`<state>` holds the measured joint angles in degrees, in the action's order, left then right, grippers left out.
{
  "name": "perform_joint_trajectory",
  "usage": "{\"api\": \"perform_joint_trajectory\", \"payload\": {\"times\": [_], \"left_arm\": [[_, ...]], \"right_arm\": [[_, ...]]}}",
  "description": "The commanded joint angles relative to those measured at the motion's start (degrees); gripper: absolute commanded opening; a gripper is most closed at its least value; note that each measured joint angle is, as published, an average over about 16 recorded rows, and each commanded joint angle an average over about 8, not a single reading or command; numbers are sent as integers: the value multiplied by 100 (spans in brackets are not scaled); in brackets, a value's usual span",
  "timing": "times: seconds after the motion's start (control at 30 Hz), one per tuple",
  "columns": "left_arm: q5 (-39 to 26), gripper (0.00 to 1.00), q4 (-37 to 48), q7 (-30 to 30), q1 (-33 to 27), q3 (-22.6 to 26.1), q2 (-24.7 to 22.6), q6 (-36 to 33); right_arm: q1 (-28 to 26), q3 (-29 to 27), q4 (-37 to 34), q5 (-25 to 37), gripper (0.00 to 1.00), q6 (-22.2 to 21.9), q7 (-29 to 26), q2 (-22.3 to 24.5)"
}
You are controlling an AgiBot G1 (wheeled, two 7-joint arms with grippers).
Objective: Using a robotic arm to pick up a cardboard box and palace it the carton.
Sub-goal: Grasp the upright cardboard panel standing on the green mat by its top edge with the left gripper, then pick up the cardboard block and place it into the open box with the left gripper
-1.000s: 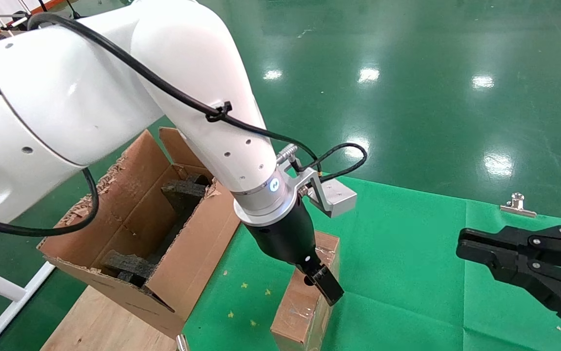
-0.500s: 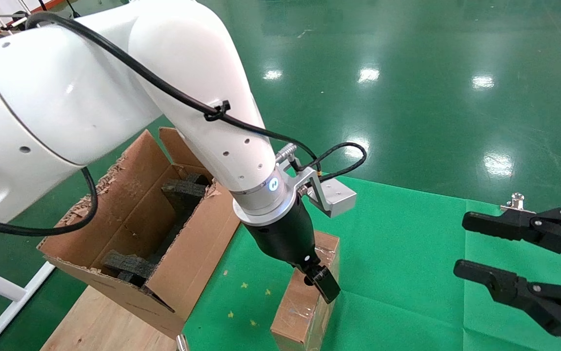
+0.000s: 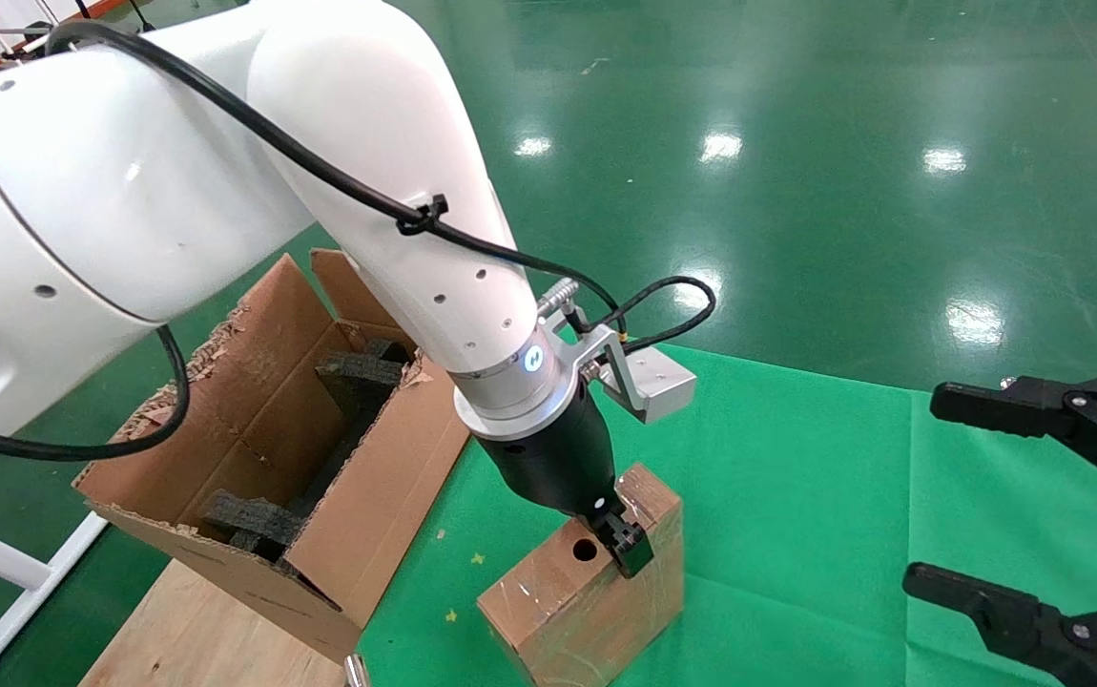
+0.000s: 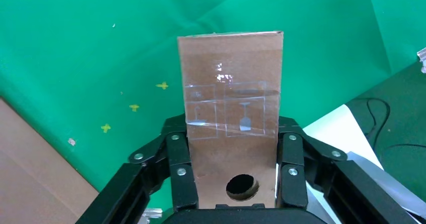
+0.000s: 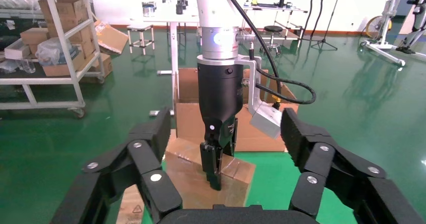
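Since a second ago the slim brown taped cardboard box (image 3: 587,582) has turned on the green cloth (image 3: 796,496) and my black right gripper (image 3: 1035,515) has spread wide. Nearest me, my black left gripper (image 3: 620,553) clamps the box's broad sides beside its round hole, ready to carry. Farther left, the large torn brown carton (image 3: 386,496) waits, foam blocks inside.

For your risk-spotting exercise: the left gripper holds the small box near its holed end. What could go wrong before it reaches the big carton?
1. The left gripper clamps the small box near one end, so the taped, glossy box could swing or slip.
2. The carton has ragged flaps and black foam blocks inside; the box could snag.
3. The right gripper stands open nearby, and might get bumped.
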<state>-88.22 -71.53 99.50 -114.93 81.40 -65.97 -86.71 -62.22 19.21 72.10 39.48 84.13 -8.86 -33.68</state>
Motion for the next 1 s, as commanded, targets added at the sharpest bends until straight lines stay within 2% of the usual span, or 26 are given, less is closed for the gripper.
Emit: {"api": "perform_joint_trajectory", "payload": {"times": [0.03,0.17,0.33,0.6,0.8,1.0], "left_arm": [[-21,0,-10,27,-2,9,-2,3],[146,0,-21,-436,-172,-202,326,74],[507,0,203,-1516,-498,-643,951,185],[784,0,1461,-3472,-1291,-1295,1975,145],[442,0,2665,-4754,-1920,-1361,2396,-136],[11,0,3717,-5949,-2263,-1153,2611,-317]], "right_arm": [[0,0,0,0,100,0,0,0],[0,0,0,0,100,0,0,0],[0,1,-1,0,100,0,0,0],[0,1,-1,-1,100,0,1,0],[-1,2,-1,-1,100,0,1,0],[-1,2,-1,-1,100,0,1,1]]}}
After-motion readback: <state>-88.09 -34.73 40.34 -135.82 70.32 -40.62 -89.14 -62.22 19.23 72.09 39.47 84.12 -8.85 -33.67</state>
